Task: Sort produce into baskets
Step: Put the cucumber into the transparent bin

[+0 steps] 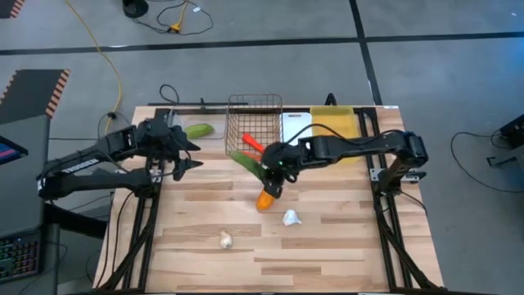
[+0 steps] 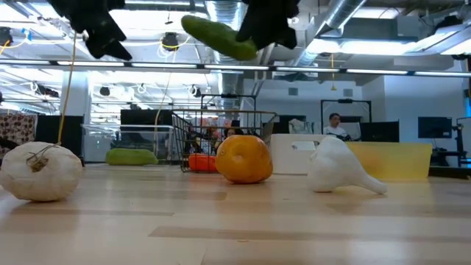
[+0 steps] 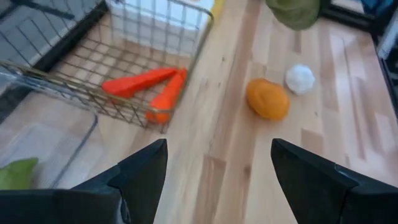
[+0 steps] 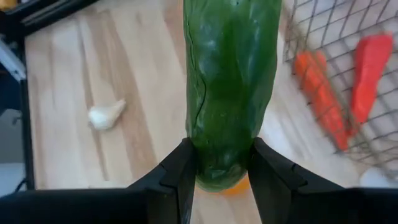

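1. High view shows the right gripper [image 1: 273, 168] reached out over the middle of the table, its fingers pinched on one end of a green cucumber [image 1: 243, 160], which juts away from the fingertips toward the wire-mesh basket [image 1: 254, 123].
2. Seen from the right wrist, the cucumber [image 4: 230, 87] is clamped between the two pads at its near end, so most of its length hangs free ahead of the fingers. That end grip probably leaves the far tip clear to go into a container first.
3. From table height the cucumber [image 2: 218, 37] is well above the board, lifted clear of the orange [image 2: 243, 158] beneath it.
4. Two carrots [image 3: 149, 87] already lie together in the wire-mesh basket, so like appears to go with like.
5. The other cucumber [image 1: 199, 130] rests in the clear tray [image 1: 184, 139], off to the side of the left gripper's fingertips. By that pattern the held one likely belongs there, across from the right gripper's fingers.
6. The left gripper [image 1: 188, 154] hovers beside the clear tray with its fingers spread wide and holding nothing.
7. One garlic bulb [image 1: 291, 217] lies just beyond the orange from the right fingers; the second garlic bulb [image 1: 225, 239] is farther off, unsorted.
8. The white bin [image 1: 295, 127] and yellow bin [image 1: 334, 123] stand behind the right arm.
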